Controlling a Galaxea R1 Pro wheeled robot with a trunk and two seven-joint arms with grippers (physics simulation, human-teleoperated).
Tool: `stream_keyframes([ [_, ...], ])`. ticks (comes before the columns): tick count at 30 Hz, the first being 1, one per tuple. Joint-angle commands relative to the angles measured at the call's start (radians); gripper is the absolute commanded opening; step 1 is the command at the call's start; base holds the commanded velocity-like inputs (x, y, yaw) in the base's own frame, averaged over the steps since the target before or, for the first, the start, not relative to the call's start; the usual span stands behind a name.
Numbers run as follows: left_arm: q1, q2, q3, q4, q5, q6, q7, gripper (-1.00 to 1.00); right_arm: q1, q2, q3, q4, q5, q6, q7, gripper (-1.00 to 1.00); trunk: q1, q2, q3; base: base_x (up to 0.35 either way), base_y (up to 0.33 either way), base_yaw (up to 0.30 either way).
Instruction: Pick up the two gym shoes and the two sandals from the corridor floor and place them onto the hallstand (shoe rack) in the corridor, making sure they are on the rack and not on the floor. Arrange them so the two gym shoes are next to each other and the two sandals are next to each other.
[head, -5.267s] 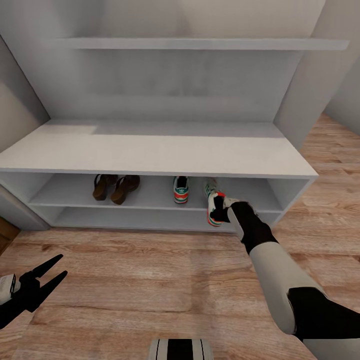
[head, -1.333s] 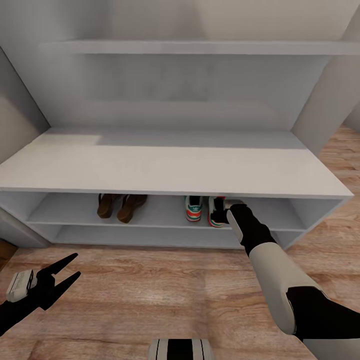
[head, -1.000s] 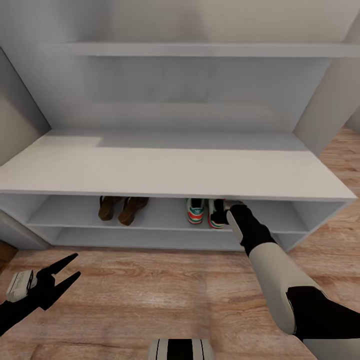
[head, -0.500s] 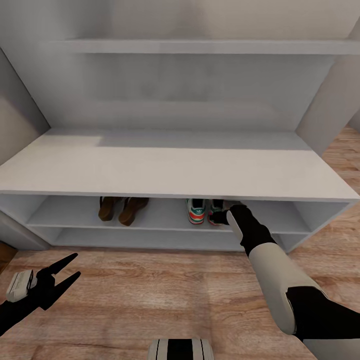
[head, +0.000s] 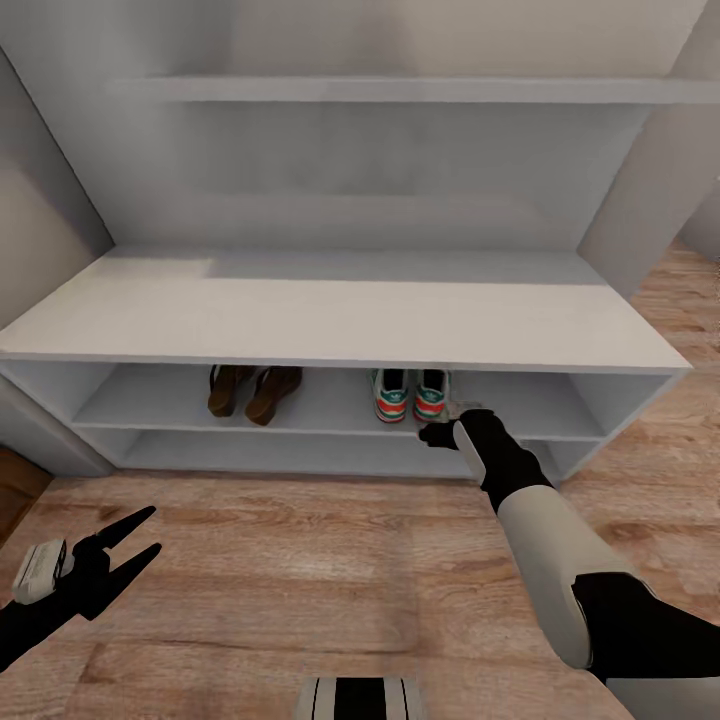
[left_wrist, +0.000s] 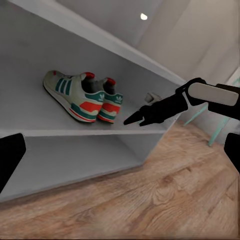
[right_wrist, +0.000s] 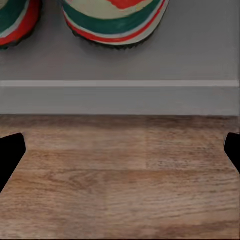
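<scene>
Your R hand (head: 432, 436) has let go of the R gym shoe (head: 431, 394) and backed out of the rack, vs 0.5 s ago when it was still at the shoe.

Both gym shoes now sit side by side, heels out, on the upper shelf of the hallstand (head: 340, 325), L gym shoe (head: 390, 394) just beside its mate; left wrist view shows the pair (left_wrist: 82, 96) touching or nearly so. Sandals (head: 255, 391) sit together on the same shelf, further left, apart from the sneakers. R hand hangs released, fingers spread, at the shelf's front edge just below the R shoe, holding nothing. L hand (head: 128, 545) is low over the corridor floor (head: 330, 560), fingers apart, empty, well apart from the rack.
</scene>
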Motion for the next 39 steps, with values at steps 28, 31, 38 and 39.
stream_keyframes([
  [28, -0.001, 0.000, 0.001, 0.000, 0.000, 0.011, -0.004, 1.00, 0.002, 0.001, -0.004, 0.014, -0.012, -0.087, -0.006, 1.00, -0.001, 0.000, -0.001, -0.204, 0.000, 0.000],
  [31, -0.001, 0.000, 0.001, 0.000, 0.000, 0.011, -0.004, 1.00, 0.002, 0.001, -0.004, 0.017, -0.014, -0.130, -0.005, 1.00, -0.001, 0.000, -0.001, -0.003, 0.000, 0.000],
  [38, -0.001, 0.000, 0.001, 0.000, 0.000, 0.011, -0.004, 1.00, 0.004, 0.000, -0.004, 0.021, -0.010, -0.163, -0.001, 1.00, -0.001, 0.000, -0.001, 0.000, 0.000, 0.000],
  [39, -0.001, 0.000, 0.001, 0.000, 0.000, 0.011, -0.004, 1.00, 0.004, 0.000, -0.005, 0.022, -0.009, -0.164, 0.000, 1.00, -0.001, 0.000, -0.001, 0.000, 0.000, 0.000],
])
